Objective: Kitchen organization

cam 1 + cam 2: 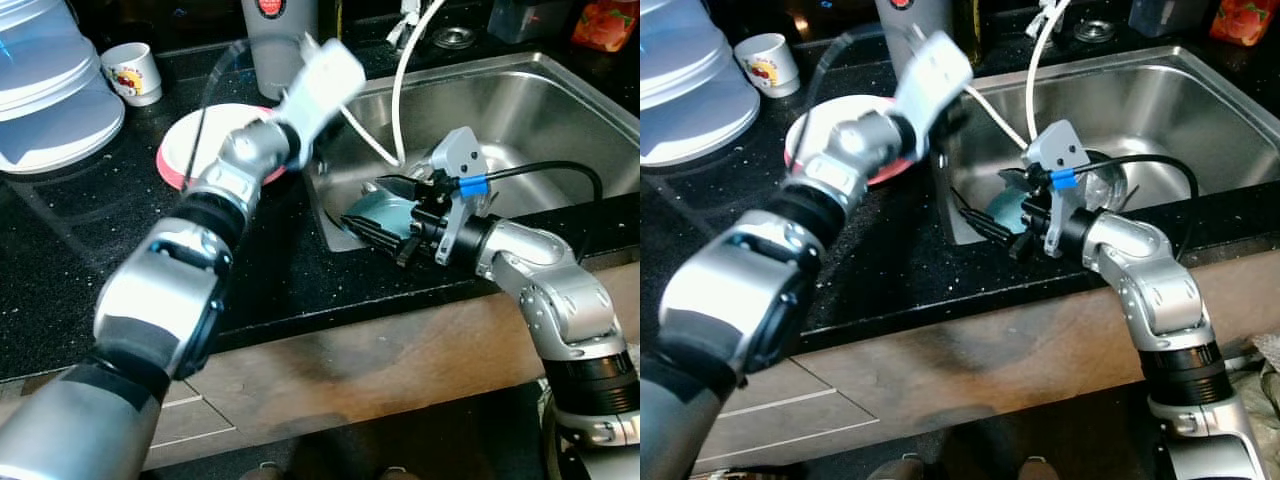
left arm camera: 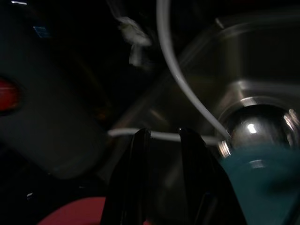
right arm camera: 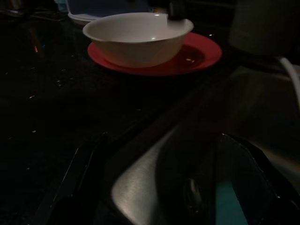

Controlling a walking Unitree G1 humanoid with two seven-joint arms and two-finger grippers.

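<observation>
A small teal bowl point(image 1: 385, 214) lies in the near left corner of the steel sink point(image 1: 530, 105). My right gripper point(image 1: 378, 210) reaches in over the counter edge and stands open, one black finger above the bowl and one below it. On the black counter left of the sink, a white bowl point(image 3: 136, 40) sits on a red plate point(image 3: 199, 58). My left arm stretches over that plate to the sink's left rim. In the left wrist view the left gripper point(image 2: 161, 136) is shut on nothing, pointing at a white hose.
A white hose point(image 1: 403, 90) loops down into the sink. A grey canister point(image 1: 275, 45) stands behind the plate, a printed mug point(image 1: 132, 72) at back left beside clear stacked containers point(image 1: 50, 90). An orange packet point(image 1: 605, 22) lies behind the sink. Drawers run under the counter.
</observation>
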